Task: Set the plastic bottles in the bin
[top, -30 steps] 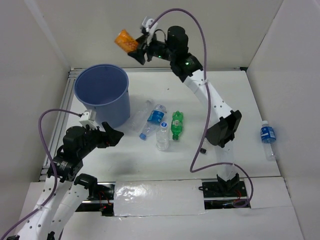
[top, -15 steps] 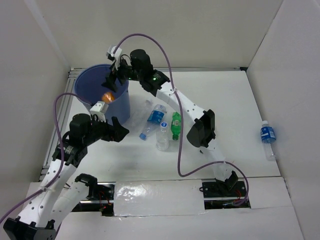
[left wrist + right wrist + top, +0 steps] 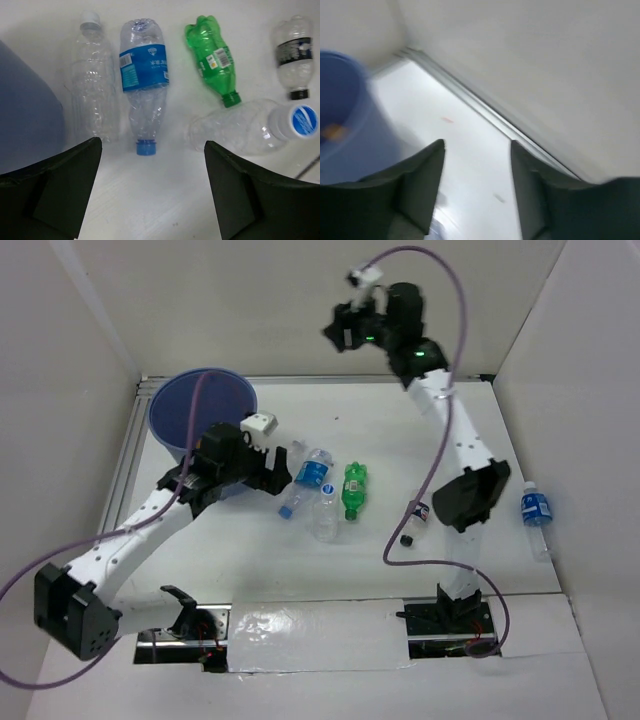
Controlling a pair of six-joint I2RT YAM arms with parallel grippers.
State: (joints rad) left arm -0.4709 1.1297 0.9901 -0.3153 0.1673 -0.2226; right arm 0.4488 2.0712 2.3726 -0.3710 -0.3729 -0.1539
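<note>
L gripper point(image 3: 152, 147) spread over bottles point(image 3: 145, 75), R gripper point(image 3: 477, 145) spread; orange bottle point(image 3: 332, 131) prob. in bin point(image 3: 355, 150).

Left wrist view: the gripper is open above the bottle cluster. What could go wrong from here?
The unlabelled clear bottle lies right beside the blue-label bottle; the left gripper, descending, could land a finger on it or pinch both.
That clear bottle also lies close to the bin, so a finger may bump the wall.
The lone bottle at the far right could get overlooked.
</note>
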